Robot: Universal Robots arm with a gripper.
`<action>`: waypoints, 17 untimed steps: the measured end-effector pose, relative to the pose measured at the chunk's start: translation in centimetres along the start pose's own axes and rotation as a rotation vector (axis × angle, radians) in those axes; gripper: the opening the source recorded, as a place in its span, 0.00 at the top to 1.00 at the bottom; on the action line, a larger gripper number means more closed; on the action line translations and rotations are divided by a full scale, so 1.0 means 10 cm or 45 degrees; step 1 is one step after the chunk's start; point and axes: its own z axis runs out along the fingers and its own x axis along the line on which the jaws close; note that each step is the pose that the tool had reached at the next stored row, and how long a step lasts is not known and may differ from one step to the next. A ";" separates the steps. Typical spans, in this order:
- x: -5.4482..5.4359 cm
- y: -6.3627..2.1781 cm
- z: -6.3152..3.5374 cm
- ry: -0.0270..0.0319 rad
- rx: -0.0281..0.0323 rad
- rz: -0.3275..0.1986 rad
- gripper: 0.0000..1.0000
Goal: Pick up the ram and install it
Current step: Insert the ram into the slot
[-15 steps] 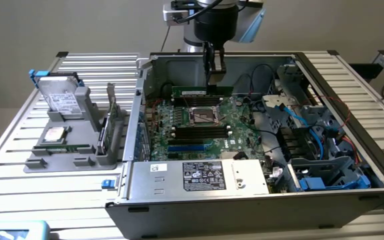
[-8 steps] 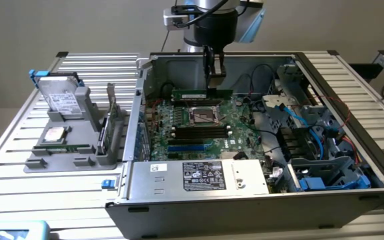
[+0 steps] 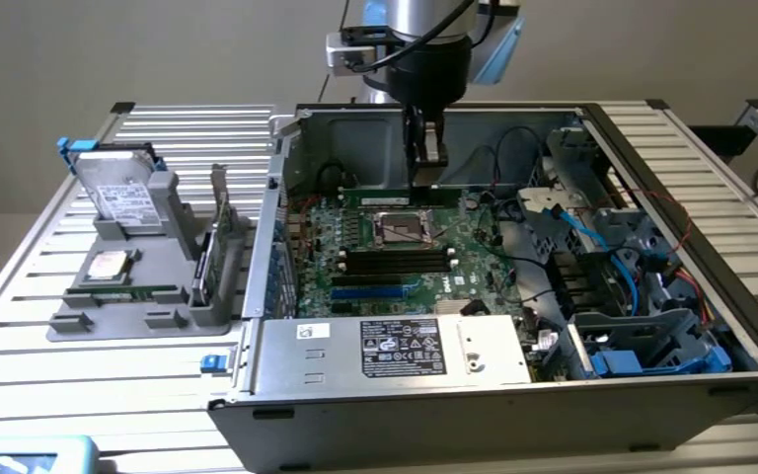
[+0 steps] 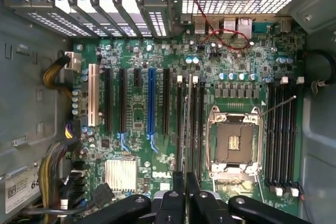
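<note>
My gripper (image 3: 425, 176) hangs inside the open computer case (image 3: 261, 296), over the green motherboard (image 3: 352, 232). It is shut on the ram (image 3: 399, 195), a long thin green stick held level just beneath the fingers. The ram hovers near the CPU socket (image 3: 406, 229). In the wrist view the ram (image 4: 185, 129) shows edge-on as a thin dark line running out from between the black fingers (image 4: 177, 198). It lies parallel to the black memory slots (image 4: 201, 124) beside the CPU socket (image 4: 234, 140). I cannot tell whether it touches a slot.
To the exterior view's left, a grey holder (image 3: 155, 321) carries a silver hard drive (image 3: 122, 193) and an upright green expansion card (image 3: 217, 212). Blue and black cables (image 3: 590, 237) and drive bays (image 3: 643, 346) crowd the case's right side. The power supply (image 3: 393, 348) sits at the front.
</note>
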 end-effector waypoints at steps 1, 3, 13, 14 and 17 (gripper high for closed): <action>0.01 0.001 0.017 0.0000 0.0000 0.000 0.87; 0.02 -0.002 0.052 0.0002 -0.0001 0.000 0.87; 0.01 0.000 0.193 -0.0008 0.0013 -0.026 0.87; 0.01 0.000 0.206 -0.0007 0.0014 -0.028 0.87; 0.01 0.002 0.259 -0.0007 0.0016 -0.032 0.87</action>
